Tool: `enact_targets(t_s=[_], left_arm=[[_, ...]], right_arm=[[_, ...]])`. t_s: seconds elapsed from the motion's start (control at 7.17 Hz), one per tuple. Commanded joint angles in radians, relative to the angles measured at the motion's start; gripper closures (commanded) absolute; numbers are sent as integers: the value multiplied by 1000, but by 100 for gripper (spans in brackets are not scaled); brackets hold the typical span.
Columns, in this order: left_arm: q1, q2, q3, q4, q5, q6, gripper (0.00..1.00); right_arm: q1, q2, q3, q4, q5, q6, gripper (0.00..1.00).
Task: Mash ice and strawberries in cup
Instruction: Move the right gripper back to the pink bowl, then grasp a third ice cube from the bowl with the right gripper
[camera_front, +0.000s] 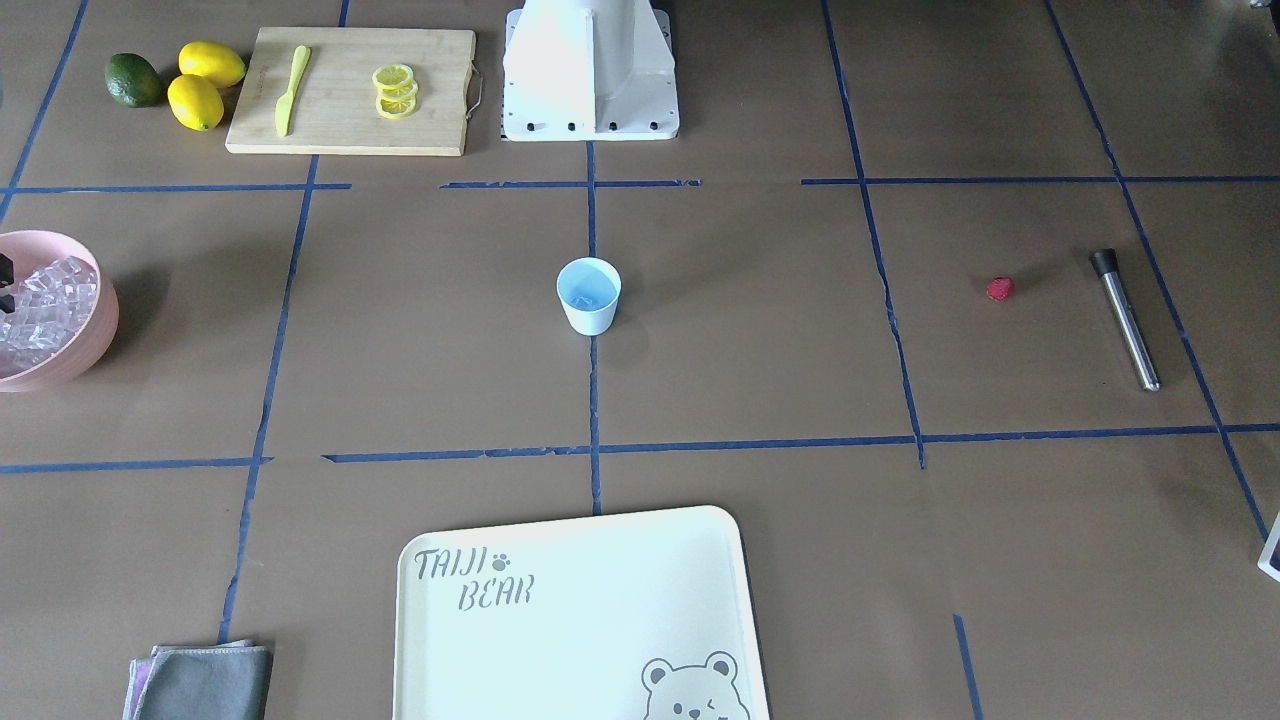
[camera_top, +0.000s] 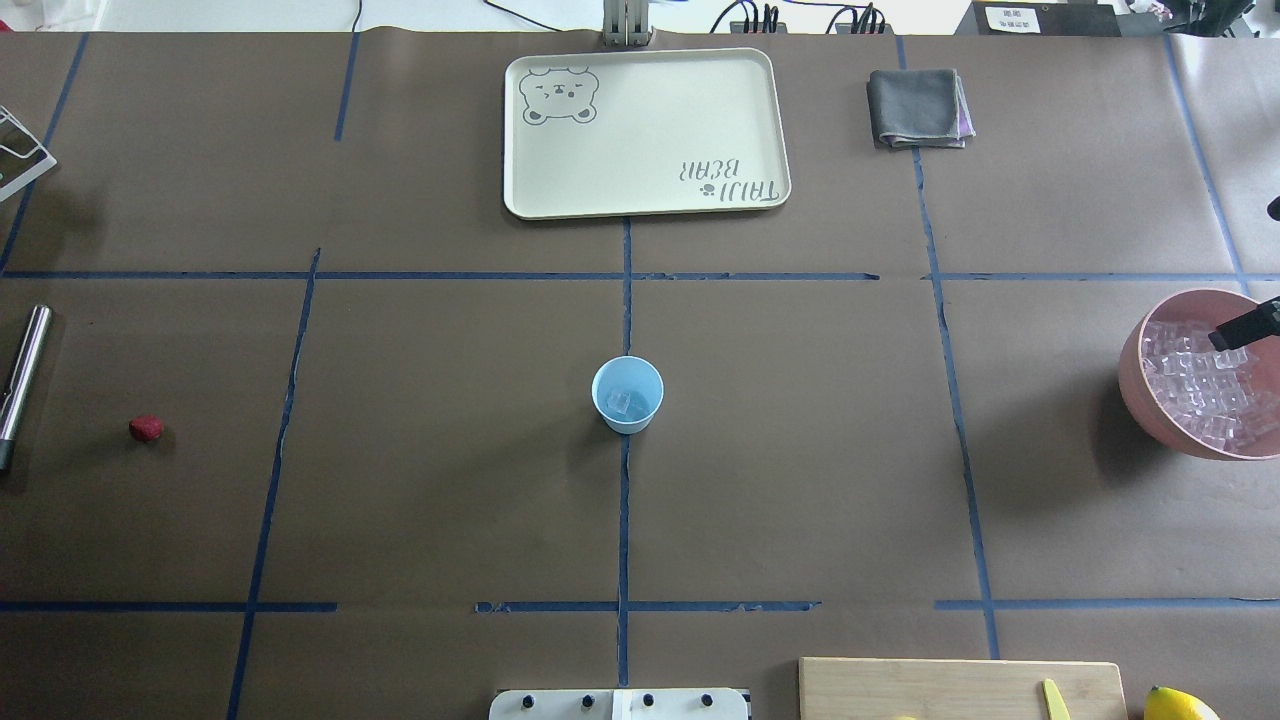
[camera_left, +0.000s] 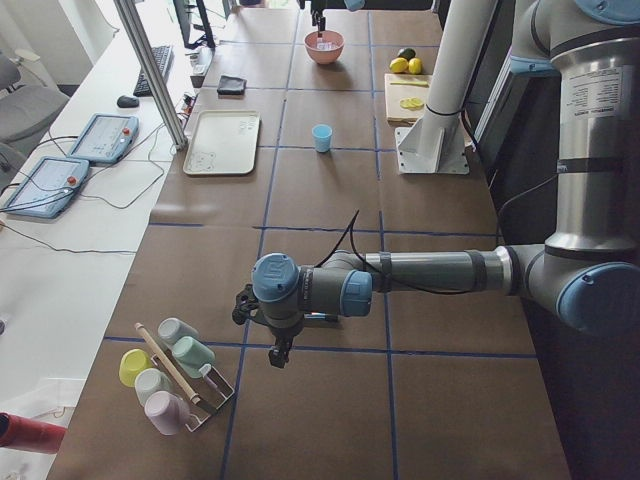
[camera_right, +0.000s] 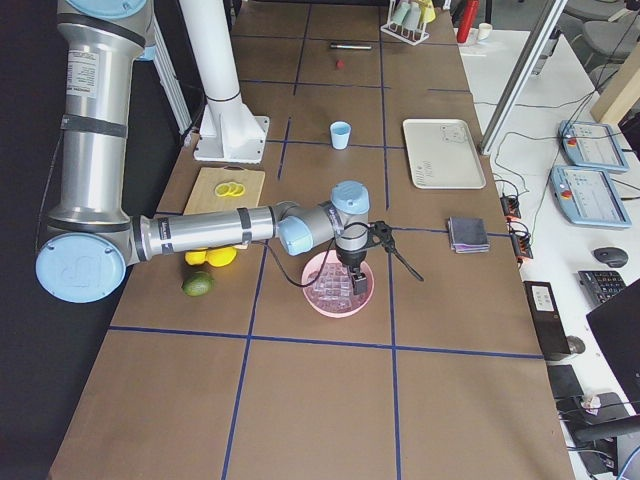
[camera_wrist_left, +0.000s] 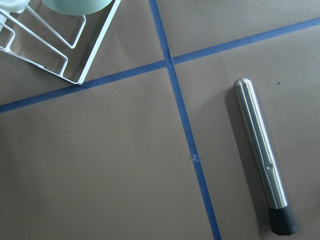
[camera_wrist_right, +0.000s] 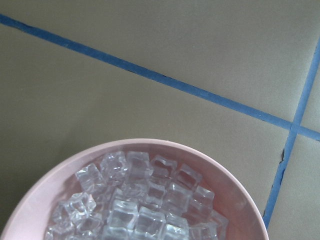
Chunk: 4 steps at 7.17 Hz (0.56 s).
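Observation:
The light-blue cup (camera_top: 627, 394) stands at the table's centre with a few clear ice cubes (camera_top: 624, 403) inside. More ice (camera_wrist_right: 145, 200) fills the pink bowl (camera_top: 1137, 375). My right gripper (camera_right: 357, 292) hangs over that bowl; only a dark finger (camera_top: 1243, 326) shows at the overhead view's edge, but it is open. The red strawberry (camera_top: 146, 428) lies alone on the table, beside a steel muddler (camera_wrist_left: 260, 150). My left gripper (camera_left: 279, 352) hovers above the muddler near the table's end, and I cannot tell whether it is open or shut.
A cream bear tray (camera_top: 645, 130) and a grey cloth (camera_top: 918, 106) lie across the table. A cutting board (camera_front: 350, 90) holds lemon slices (camera_front: 395, 91) and a yellow knife (camera_front: 292, 88), with lemons (camera_front: 205, 82) and a lime (camera_front: 133, 79) beside it. A wire rack (camera_left: 175, 375) holds several cups.

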Motion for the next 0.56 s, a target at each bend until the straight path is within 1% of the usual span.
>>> enact_targets(t_s=[0.0, 0.42], left_arm=[[0, 0, -2, -1, -2, 0, 0], [0, 0, -3, -1, -2, 0, 0]], right_arm=[[-15, -8, -44, 83, -11, 59, 2], [-59, -13, -43, 80, -15, 61, 6]])
